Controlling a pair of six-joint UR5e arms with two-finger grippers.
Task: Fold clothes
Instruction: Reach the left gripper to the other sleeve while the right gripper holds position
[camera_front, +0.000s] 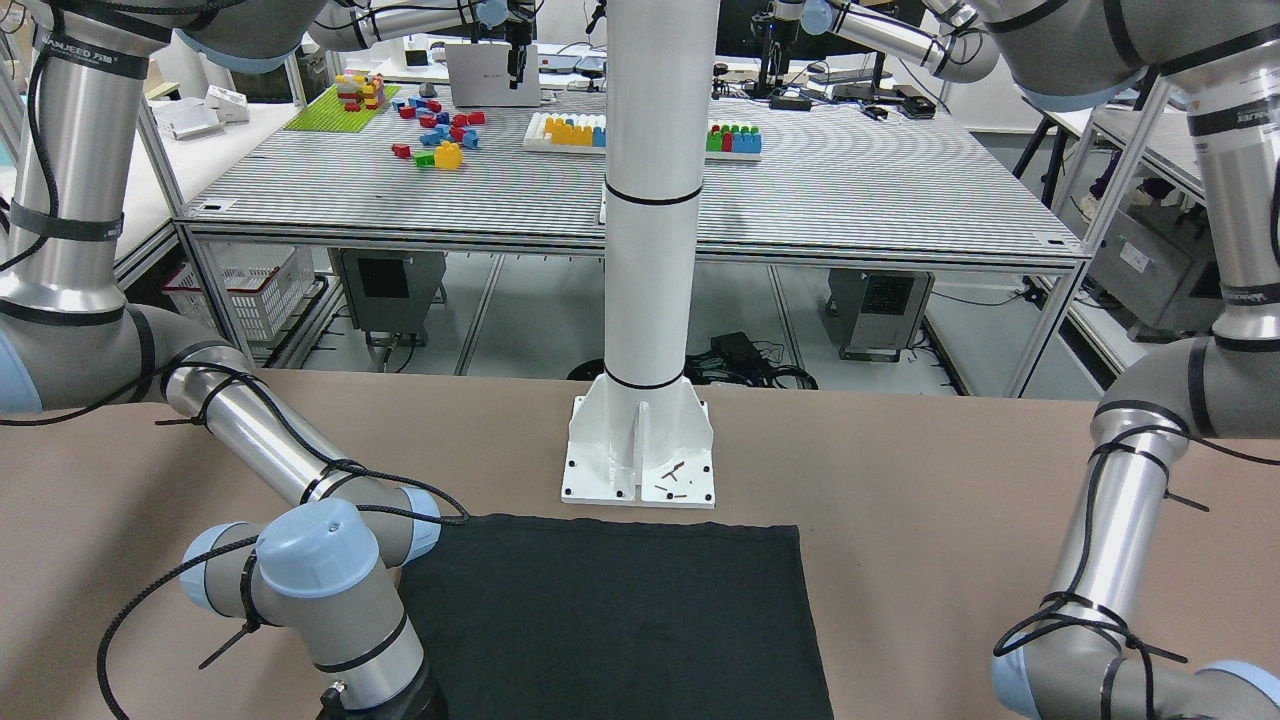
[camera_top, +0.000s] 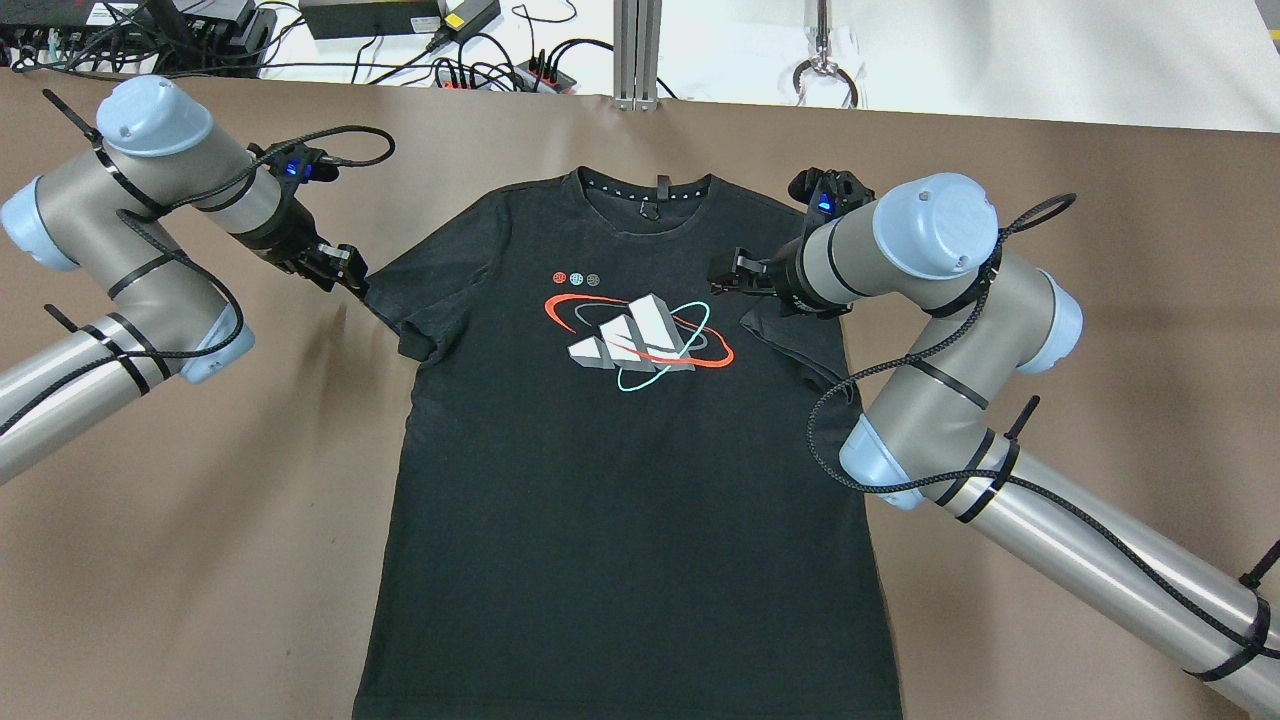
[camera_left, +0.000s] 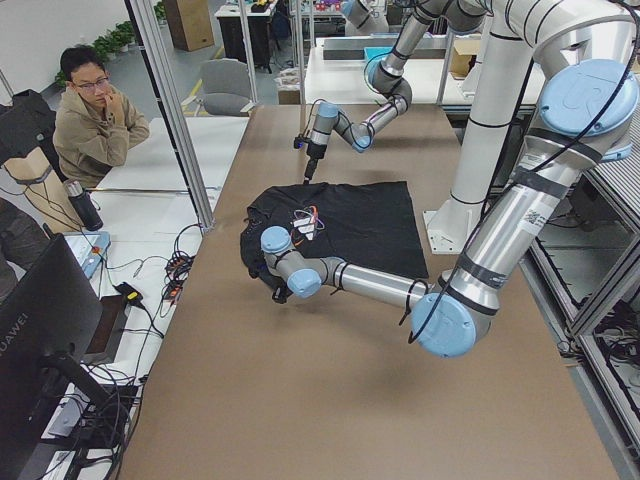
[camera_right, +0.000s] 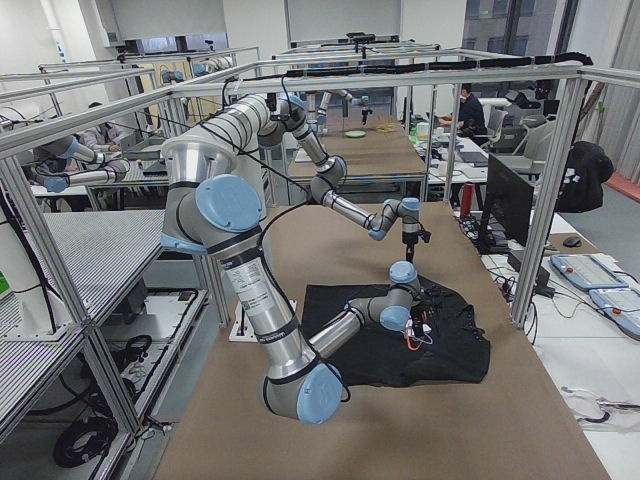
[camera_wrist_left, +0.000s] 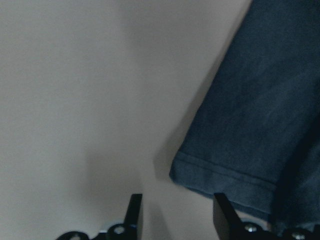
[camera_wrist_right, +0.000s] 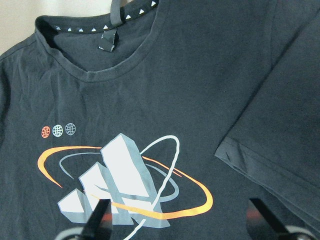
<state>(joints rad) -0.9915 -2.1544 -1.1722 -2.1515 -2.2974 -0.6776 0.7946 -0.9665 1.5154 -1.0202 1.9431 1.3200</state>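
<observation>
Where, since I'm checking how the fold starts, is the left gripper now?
In the overhead view, the left gripper is on the view's left side, right at the outer hem of the black T-shirt's sleeve.

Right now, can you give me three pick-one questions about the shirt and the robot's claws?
1. Where is the left claw?
A. at a sleeve hem
B. on the collar
C. at the bottom edge

2. How many little globes sit above the shirt's big picture?
A. one
B. three
C. six

3. How is the right claw?
A. open, holding nothing
B. shut on cloth
C. shut on a pen

Answers:
1 A: the left wrist view shows the sleeve hem right by its fingers.
2 B: three globes stand in a row.
3 A: its fingers stand wide apart over the picture.
</observation>
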